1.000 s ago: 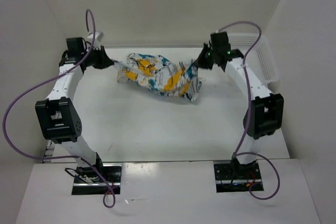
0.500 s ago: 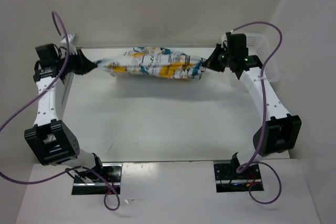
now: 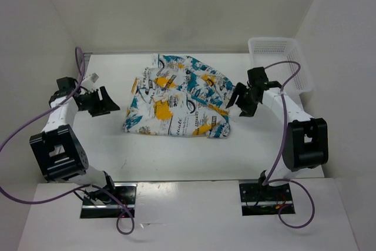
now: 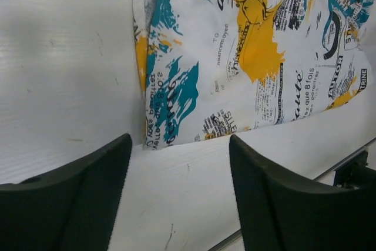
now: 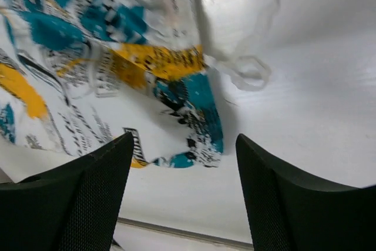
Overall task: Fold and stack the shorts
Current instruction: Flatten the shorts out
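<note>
The shorts (image 3: 176, 98), white with teal, orange-yellow and black print, lie spread out on the table in the middle of the top view. My left gripper (image 3: 109, 101) stands open just left of them, apart from the fabric. In the left wrist view the shorts' (image 4: 247, 57) hem lies beyond the left gripper (image 4: 179, 145), with bare table between its fingers. My right gripper (image 3: 236, 100) is open at the shorts' right edge. In the right wrist view a corner of the shorts (image 5: 88, 45) lies ahead of the right gripper (image 5: 185, 145), nothing in it.
A white mesh basket (image 3: 294, 57) stands at the back right corner, close behind the right arm. A white drawstring loop (image 5: 247, 72) trails off the shorts onto the table (image 3: 176, 151). White walls close in the back and both sides.
The shorts were stretched in the air between both shut grippers. Now they lie spread on the table, and both grippers have let go, opened and come lower and nearer.
</note>
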`<state>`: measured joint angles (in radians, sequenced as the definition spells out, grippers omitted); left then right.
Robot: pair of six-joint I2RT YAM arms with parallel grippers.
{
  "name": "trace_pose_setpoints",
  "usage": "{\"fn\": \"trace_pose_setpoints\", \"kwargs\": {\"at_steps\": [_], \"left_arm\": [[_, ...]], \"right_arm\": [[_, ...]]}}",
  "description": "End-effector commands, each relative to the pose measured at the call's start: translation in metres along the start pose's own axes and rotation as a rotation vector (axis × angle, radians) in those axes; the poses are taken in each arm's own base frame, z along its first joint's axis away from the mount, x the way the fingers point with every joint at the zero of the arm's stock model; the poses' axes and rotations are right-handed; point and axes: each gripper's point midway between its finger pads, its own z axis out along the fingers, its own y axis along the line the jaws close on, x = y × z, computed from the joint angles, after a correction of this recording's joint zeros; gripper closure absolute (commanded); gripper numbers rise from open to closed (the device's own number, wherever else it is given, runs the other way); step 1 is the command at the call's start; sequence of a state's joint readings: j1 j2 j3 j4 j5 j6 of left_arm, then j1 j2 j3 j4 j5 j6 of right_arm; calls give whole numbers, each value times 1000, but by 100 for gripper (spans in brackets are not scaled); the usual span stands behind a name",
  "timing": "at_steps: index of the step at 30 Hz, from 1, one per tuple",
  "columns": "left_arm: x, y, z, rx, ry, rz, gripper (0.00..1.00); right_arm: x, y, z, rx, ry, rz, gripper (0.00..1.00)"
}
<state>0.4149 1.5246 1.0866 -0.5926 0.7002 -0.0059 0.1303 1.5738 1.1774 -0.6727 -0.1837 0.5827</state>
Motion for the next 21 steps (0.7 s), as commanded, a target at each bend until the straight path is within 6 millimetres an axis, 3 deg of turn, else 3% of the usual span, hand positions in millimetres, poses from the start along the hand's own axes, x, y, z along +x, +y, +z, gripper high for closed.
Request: {"fn": "trace_pose_setpoints", "kwargs": {"at_steps": [1,2,3,5,6,9,12,17,21], "left_arm": [[22,-1,-6,-26,22,-16,31],[43,1,-5,-34,55,-44,38],[51,3,-5,-45,65,-52,41],[71,4,-8,-75,102,-78,41],[83,8,-7,-88,122,-93,33],[88,6,-4,-85,126,-85,20],[101,13,6,-72,159,-114,18],[108,20,30,-30,164,-96,18],[103,22,40,-23,160,-70,25]], "right_arm": [[22,-18,-13,19,-11,21,25],[28,-18,-20,1,-15,30,25],[36,-20,-20,-4,-1,40,26],[63,-19,-18,-16,51,37,28],[68,-10,-21,-40,60,29,28],[102,2,-10,-68,153,19,29],[127,-4,8,-39,225,17,28],[128,-6,26,-43,234,18,28],[127,-3,37,-48,247,20,30]]}}
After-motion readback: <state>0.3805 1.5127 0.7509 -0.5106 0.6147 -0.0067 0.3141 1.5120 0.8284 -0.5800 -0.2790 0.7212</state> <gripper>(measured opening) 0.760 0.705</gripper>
